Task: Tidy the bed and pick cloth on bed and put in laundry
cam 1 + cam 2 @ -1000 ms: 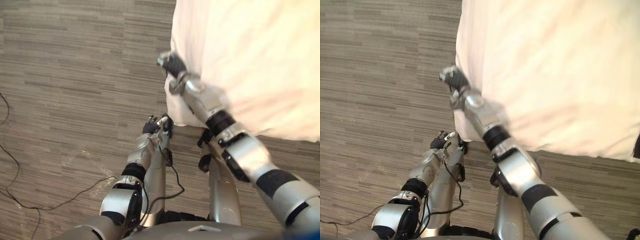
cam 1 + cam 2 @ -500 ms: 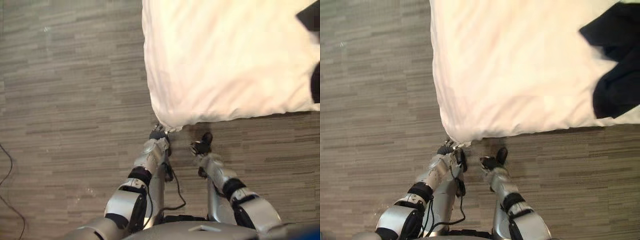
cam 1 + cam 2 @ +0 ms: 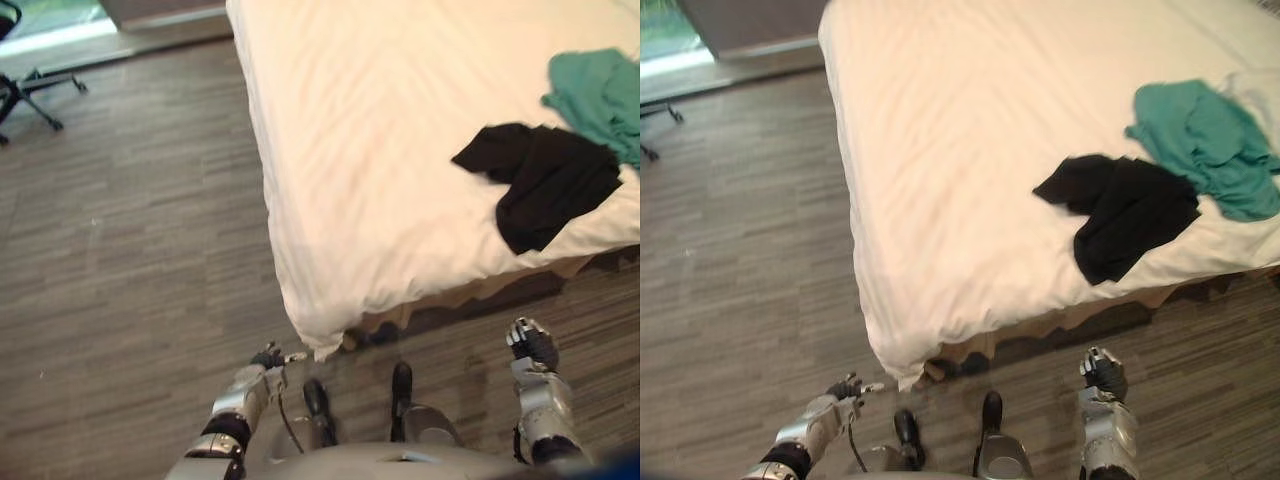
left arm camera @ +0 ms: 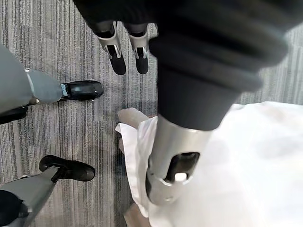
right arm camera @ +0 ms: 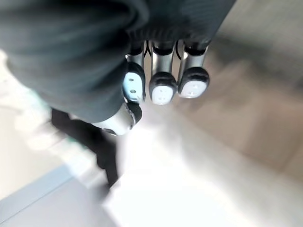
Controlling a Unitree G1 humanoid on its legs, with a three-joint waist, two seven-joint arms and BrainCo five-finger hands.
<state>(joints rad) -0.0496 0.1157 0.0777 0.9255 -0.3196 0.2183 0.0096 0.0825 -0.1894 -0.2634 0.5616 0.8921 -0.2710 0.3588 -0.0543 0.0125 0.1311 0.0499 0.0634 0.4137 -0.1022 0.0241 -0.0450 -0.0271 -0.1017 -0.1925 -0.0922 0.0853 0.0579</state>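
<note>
A bed (image 3: 400, 150) under a white sheet takes up the upper right. On its near right part lies a black cloth (image 3: 545, 180), with a teal cloth (image 3: 1205, 140) just beyond it, touching it. My left hand (image 3: 268, 357) hangs low over the floor just left of the sheet's drooping corner (image 3: 318, 335). In the left wrist view its fingers (image 4: 117, 54) are relaxed and hold nothing, and the corner (image 4: 142, 142) lies past the thumb. My right hand (image 3: 1103, 375) is low over the floor in front of the bed, fingers (image 5: 161, 87) curled, empty.
Grey wood-look floor (image 3: 130, 250) runs along the bed's left side and front. An office chair's base (image 3: 25, 90) stands at the far left by a bright window strip. A tan cloth bed skirt shows under the sheet's front edge.
My right arm has swung away from the sheet's edge to hang low at the right. The view has swung up, bringing the bed top and both cloths into sight.
</note>
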